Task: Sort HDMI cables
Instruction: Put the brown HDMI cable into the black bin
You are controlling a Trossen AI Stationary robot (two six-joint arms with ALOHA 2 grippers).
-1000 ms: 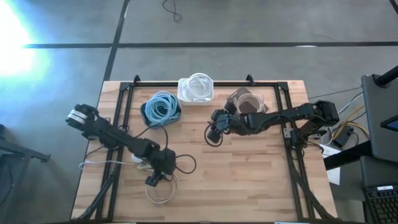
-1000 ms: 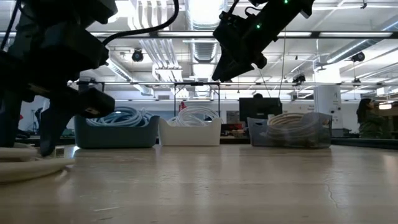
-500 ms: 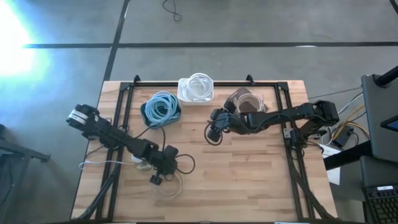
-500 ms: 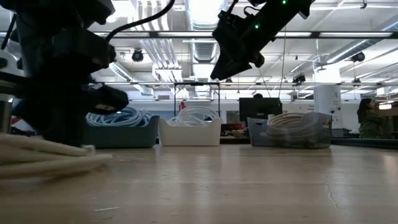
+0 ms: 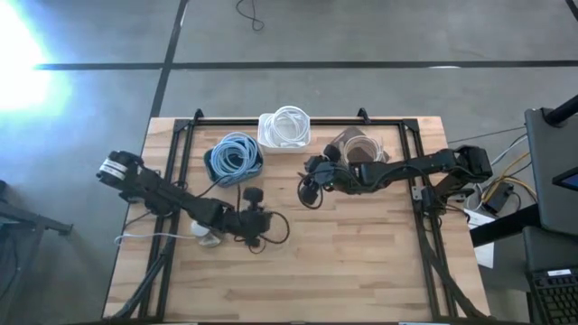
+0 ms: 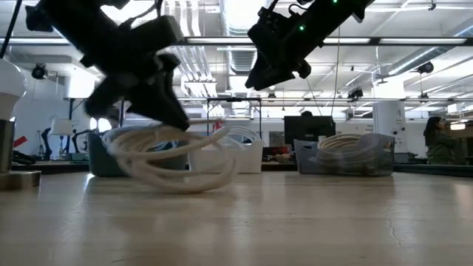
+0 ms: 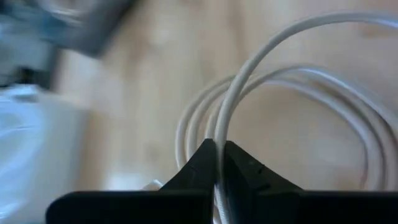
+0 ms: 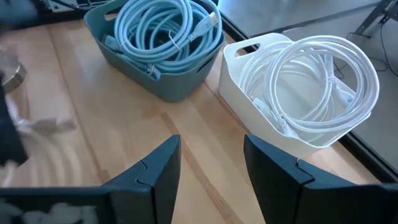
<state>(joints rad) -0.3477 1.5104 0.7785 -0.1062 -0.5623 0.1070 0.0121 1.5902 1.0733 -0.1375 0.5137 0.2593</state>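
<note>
An off-white coiled HDMI cable hangs tilted from my left gripper, which is shut on it left of the table's middle. The left wrist view shows its loops over the wood. My right gripper hovers open above the middle of the table, with nothing between its fingers. Along the far edge stand a blue bin of light blue cables, a white bin of white cables and a clear bin of tan cables. My left gripper pinches a single strand of the coil between its two fingertips. The fingers slant downward and cross the strand. The coil hangs tilted below and ahead of them. Whether its lowest loops touch the table I cannot tell.
A round white bulb-like object stands on the table beside my left arm, also at the low view's left edge. A black frame runs along the table's left, far and right sides. Bare wood lies near the front right.
My left gripper has taken hold of the off-white coil near the table's near edge, then risen and swung toward the far edge and the middle, turning its wrist. The coil, flat on the table before, now hangs tilted from the fingers.
</note>
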